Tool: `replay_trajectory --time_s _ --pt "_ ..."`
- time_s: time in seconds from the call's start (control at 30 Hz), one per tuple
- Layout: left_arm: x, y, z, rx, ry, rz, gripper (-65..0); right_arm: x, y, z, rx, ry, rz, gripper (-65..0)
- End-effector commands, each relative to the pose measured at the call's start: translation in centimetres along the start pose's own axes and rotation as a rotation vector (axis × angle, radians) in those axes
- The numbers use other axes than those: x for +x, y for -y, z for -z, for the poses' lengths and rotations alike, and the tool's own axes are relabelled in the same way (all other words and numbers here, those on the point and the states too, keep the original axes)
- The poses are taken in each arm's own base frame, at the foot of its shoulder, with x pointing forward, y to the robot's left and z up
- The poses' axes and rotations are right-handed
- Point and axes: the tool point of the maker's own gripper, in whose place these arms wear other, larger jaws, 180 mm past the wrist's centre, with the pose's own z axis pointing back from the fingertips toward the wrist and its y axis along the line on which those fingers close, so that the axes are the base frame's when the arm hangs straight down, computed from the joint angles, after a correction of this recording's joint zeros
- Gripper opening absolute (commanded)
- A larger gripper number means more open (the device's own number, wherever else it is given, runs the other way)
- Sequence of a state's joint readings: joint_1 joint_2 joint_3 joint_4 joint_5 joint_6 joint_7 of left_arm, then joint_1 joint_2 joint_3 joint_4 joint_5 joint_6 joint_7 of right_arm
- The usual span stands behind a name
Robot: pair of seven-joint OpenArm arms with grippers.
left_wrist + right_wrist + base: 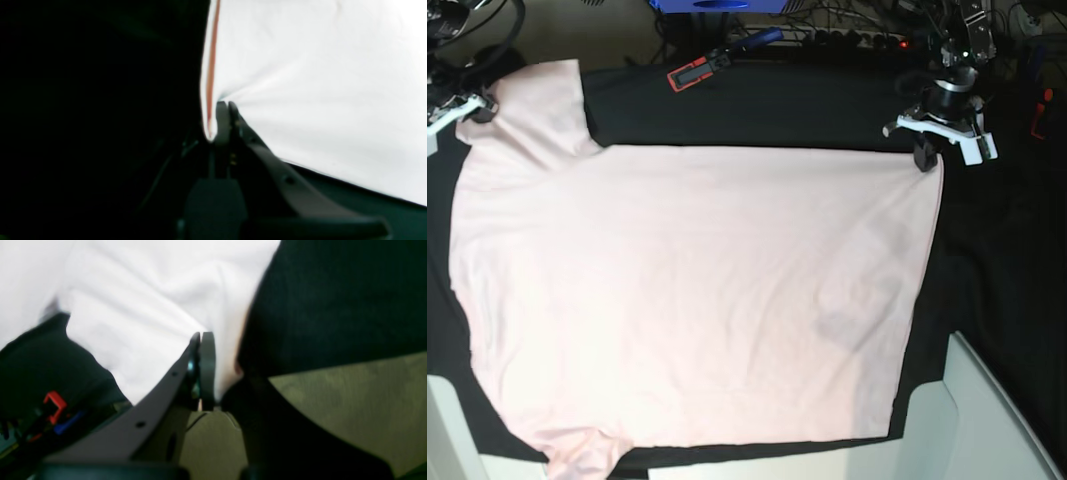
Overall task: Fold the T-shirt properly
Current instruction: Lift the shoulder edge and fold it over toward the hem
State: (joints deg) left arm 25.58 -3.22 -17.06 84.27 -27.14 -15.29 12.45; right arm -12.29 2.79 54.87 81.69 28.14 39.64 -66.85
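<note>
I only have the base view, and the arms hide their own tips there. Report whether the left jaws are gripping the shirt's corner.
Observer: Left wrist view: the left jaws are shut on the T-shirt right at its edge, and creases fan out from their tips.
Operator: Now give me the right side.
Observer: Right wrist view: the right jaws are pressed together with shirt cloth against their tips. I cannot tell whether any cloth is pinched between them.
</note>
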Motion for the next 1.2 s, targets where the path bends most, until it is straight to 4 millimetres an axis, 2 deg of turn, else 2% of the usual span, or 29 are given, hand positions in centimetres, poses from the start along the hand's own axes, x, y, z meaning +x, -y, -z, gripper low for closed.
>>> replay_trajectory --time_s 0.0,0.3,0.57,0.87,1.17 --pt "1.2 -0.3 -0.4 0.002 0.044 0.009 -65.0 0.8 0.7 -1.0 -0.024 0.024 -0.025 -65.0" --pt "-0.6 -0.9 -2.2 0.015 -0.002 0.019 -65.0 -1.4 0.6 -2.8 -0.069 -0.034 -0.062 -65.0" --pt "-0.1 -0.7 -3.8 0.007 0.005 0.047 -65.0 -1.2 1.7 -5.4 -0.117 -0.002 -0.058 -65.0" --pt "-0.7 -0.9 -4.5 0.013 -0.010 0.052 -65.0 -0.9 1.2 -5.4 -0.114 -0.012 -0.078 -65.0" --pt "2.8 0.7 -4.3 -0.019 0.078 0.075 -65.0 2.0 1.0 -5.3 -0.115 0.035 -0.107 -65.0"
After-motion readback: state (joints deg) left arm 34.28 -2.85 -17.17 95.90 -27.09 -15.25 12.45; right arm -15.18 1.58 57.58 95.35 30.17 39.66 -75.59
